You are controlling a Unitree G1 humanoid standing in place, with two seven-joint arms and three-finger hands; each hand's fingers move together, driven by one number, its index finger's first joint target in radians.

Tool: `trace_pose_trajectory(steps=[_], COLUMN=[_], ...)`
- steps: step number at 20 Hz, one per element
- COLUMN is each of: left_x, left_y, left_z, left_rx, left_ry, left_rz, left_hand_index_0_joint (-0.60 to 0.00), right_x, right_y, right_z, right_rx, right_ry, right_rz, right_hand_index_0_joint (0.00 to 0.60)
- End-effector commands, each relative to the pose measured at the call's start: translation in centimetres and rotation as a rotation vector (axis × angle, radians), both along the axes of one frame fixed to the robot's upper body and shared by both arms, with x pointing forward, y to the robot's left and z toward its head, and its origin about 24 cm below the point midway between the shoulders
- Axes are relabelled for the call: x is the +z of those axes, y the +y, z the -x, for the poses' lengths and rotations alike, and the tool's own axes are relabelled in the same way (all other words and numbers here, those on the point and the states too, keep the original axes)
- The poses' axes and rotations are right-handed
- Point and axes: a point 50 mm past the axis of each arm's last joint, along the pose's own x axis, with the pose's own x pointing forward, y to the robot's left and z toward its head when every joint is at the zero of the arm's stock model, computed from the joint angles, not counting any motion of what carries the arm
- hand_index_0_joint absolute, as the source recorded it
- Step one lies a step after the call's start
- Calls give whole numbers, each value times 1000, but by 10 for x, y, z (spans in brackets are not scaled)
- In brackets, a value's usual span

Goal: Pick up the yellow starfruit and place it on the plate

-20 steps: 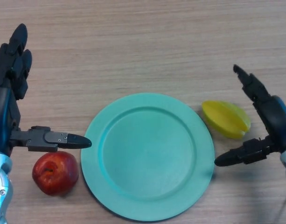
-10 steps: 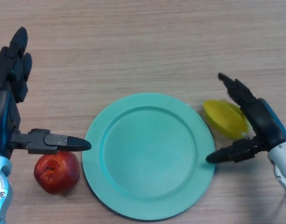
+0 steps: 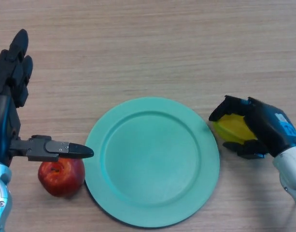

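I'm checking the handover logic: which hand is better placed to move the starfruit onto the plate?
Right. The right hand is curled round the starfruit beside the plate; the left hand is open, across the plate.

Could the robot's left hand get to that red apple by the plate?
Probably yes. The left hand is open, its thumb just above the red apple, with nothing between them. The right hand has its fingers curled round the yellow starfruit, right of the green plate.

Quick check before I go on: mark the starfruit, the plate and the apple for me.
starfruit (image 3: 233,128), head view, on the yellow flesh showing between the right hand's fingers.
plate (image 3: 152,159), head view, on the bare middle of the green dish.
apple (image 3: 62,175), head view, on its red top beside the stem dimple.
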Motion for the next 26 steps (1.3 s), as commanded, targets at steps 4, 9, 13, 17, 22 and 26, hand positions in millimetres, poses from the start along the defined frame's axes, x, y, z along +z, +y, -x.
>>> trace_pose_trajectory(steps=[4, 9, 13, 17, 22, 26], left_x=[38, 39, 36, 36, 37, 37], left_y=[6, 6, 6, 6, 6, 5], left_z=[13, 13, 11, 10, 9, 9], left_rx=[9, 8, 14, 14, 16, 18], left_ry=[-246, -253, -245, -240, -245, -254], left_rz=[-63, -47, -65, -66, -84, -90], left_hand_index_0_joint=[0, 0, 0, -299, -600, -600], right_x=[65, 76, 65, 57, 35, 37], right_y=[-7, 38, 74, 88, 98, 95], right_z=[1, 21, 37, 41, 41, 40], right_rx=[0, 138, 218, 246, 219, 209], right_ry=[-277, -207, -50, -25, 34, 26], right_rz=[-46, -296, -508, -524, -451, -458], right_hand_index_0_joint=[600, 600, 600, 600, 600, 152])
